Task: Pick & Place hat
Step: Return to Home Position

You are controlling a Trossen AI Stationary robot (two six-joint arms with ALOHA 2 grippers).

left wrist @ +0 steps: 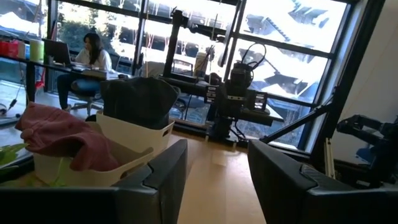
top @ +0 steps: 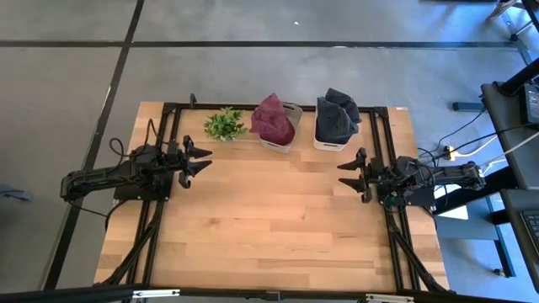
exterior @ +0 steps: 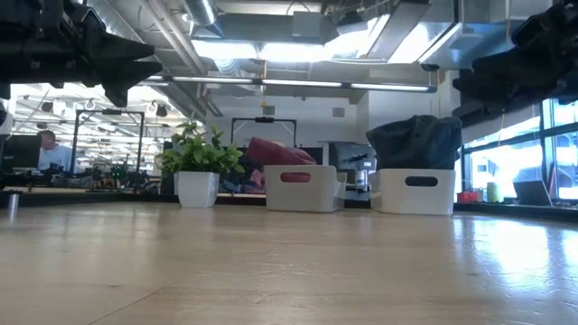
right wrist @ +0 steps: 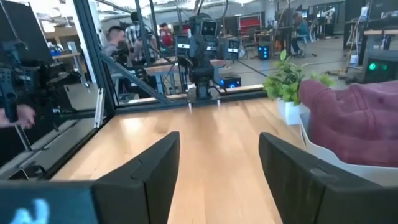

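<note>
While left pincer [top: 206, 162], right pincer [top: 344, 176] gape | gray bin [top: 293, 109] — red cap [top: 274, 120] | white bin [top: 330, 146] (caps [top: 335, 114])

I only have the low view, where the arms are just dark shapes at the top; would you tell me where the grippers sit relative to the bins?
Observer: From above, the left gripper is over the left side of the table, clear of the plant and the gray bin.
Operator: And the right one?
Observer: The right gripper is over the right side, apart from the white bin.
Operator: Are they holding anything?
Observer: No; each wrist view shows open, empty fingers.
</note>
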